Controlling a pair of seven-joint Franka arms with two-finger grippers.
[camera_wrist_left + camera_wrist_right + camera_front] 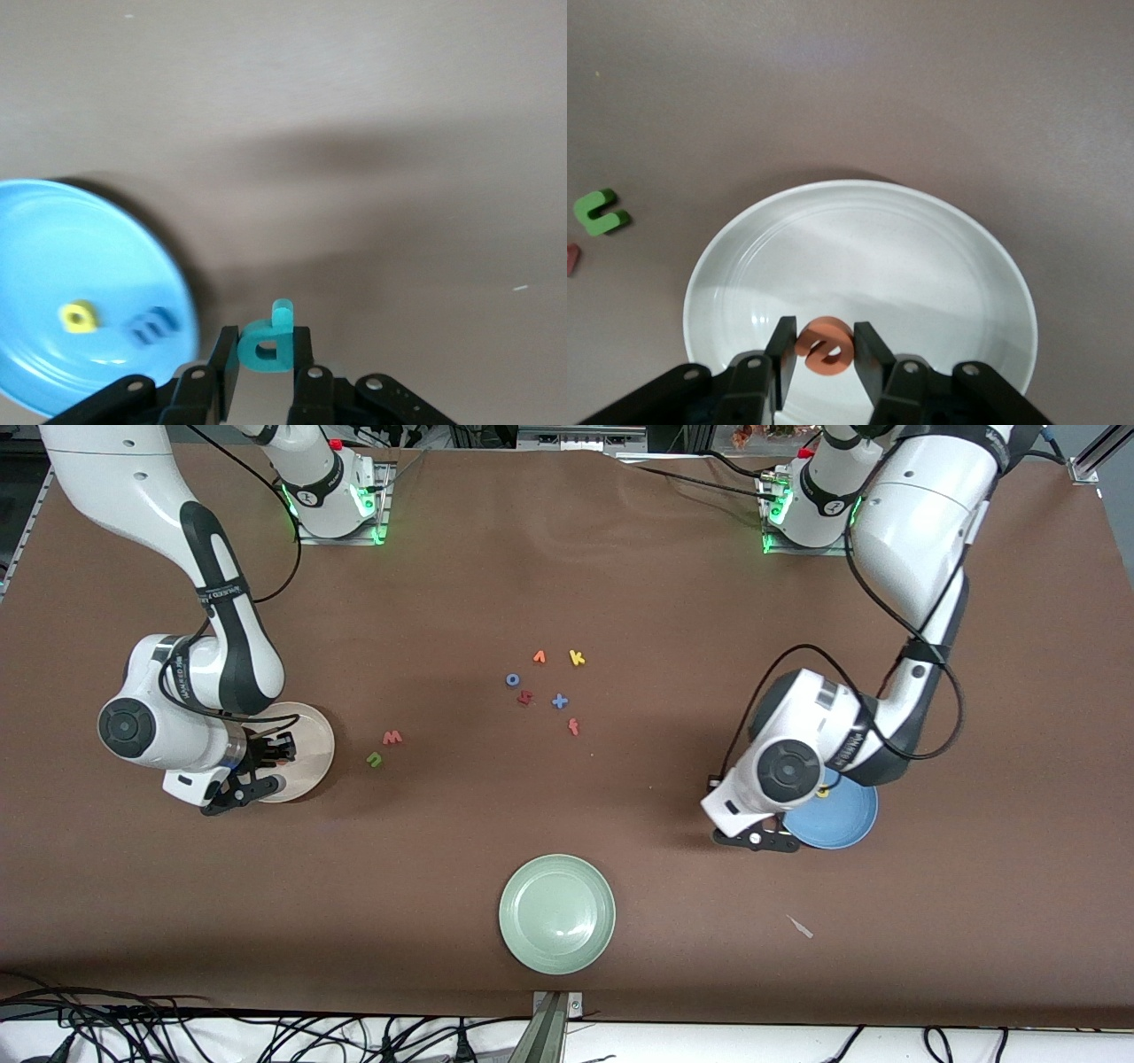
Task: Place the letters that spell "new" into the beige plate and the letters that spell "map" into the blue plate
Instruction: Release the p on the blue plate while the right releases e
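Observation:
My right gripper is shut on the orange e and holds it over the beige plate, which has nothing lying in it. The green n and the pink-red w lie on the table beside that plate. My left gripper is shut on the teal p, over bare table just off the blue plate's rim. The yellow a and the blue m lie in the blue plate.
A pale green plate sits near the front edge at mid-table. Spare letters lie in a loose cluster at the middle: a blue o, a yellow k, a blue x, a red-orange f and a dark red letter.

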